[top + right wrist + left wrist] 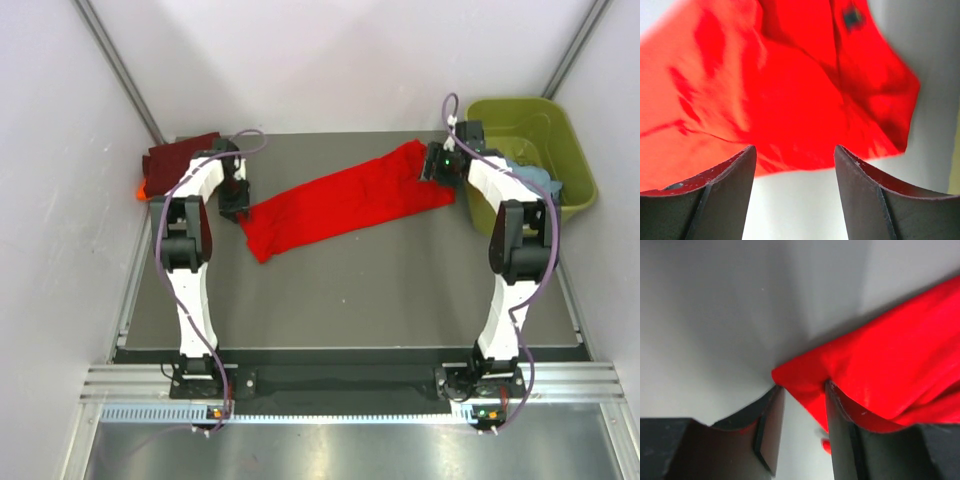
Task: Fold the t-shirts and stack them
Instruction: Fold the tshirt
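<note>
The bright red t-shirt (345, 200) lies stretched out slantwise across the dark table, from near left to far right. My left gripper (234, 205) is at its left end. In the left wrist view the jaws (804, 386) stand open, with a corner of the red cloth (880, 355) at the fingertips. My right gripper (437, 165) is at the shirt's far right end. It is open (795, 148), and the red cloth (770, 90) lies just beyond its tips. The dark maroon shirt (178, 160) lies at the back left on an orange one (142, 190). The light blue shirt (537, 176) is in the tub.
The olive-green plastic tub (520, 115) stands on the table's back right corner, beside the right arm. White walls close in the back and both sides. The table's near half (350, 300) is bare dark surface.
</note>
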You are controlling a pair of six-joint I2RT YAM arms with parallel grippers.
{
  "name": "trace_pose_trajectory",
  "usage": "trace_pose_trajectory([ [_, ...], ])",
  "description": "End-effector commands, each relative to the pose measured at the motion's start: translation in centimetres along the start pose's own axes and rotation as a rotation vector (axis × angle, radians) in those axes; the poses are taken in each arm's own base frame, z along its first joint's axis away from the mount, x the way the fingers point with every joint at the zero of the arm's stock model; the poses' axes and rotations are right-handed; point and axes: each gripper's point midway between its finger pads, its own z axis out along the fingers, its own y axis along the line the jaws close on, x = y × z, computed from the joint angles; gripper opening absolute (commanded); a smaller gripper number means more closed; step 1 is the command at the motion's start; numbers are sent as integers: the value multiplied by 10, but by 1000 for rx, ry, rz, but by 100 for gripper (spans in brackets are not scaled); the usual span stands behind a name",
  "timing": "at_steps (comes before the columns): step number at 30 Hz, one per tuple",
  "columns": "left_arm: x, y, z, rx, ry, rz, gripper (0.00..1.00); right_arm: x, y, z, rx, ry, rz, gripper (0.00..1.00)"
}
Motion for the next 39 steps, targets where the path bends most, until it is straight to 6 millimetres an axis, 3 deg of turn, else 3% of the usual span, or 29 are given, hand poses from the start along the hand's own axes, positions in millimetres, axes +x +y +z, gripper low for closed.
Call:
trace_pose_trajectory([
  [1,-26,0,-3,20,-54,9,44,16,-5,-13,-6,33,26,64],
  [6,-30,-2,8,30,-52,-3,41,40,-15,-21,10,70,35,64],
  [7,-29,-2,10,31,-47,-4,24,44,-15,-22,11,76,39,64],
  [9,-25,-1,12,27,-34,-5,5,63,-22,-24,35,105,62,64],
  [10,-23,-1,12,25,-29,-5,0,68,-24,-25,43,111,68,64],
  [14,-7,-5,4,52,-6,-19,0,81,-34,-20,62,127,106,64],
  [20,3,-3,0,39,7,-26,0,57,-32,3,51,89,145,64],
  [21,2,10,-1,27,4,-51,0,50,-31,11,45,78,154,64],
  [27,4,19,-7,6,1,-53,0,35,-29,30,27,58,171,59],
  [28,5,20,-10,-1,0,-49,0,34,-29,32,28,58,168,56],
  [31,8,22,-16,-8,-1,-45,0,34,-36,38,50,59,149,33],
  [32,14,23,-16,-13,14,-46,0,35,-36,40,53,60,138,19],
  [35,25,22,-23,-12,23,-45,0,30,-40,45,64,56,119,10],
  [39,50,16,-31,17,57,-56,0,5,-38,55,52,9,76,10],
])
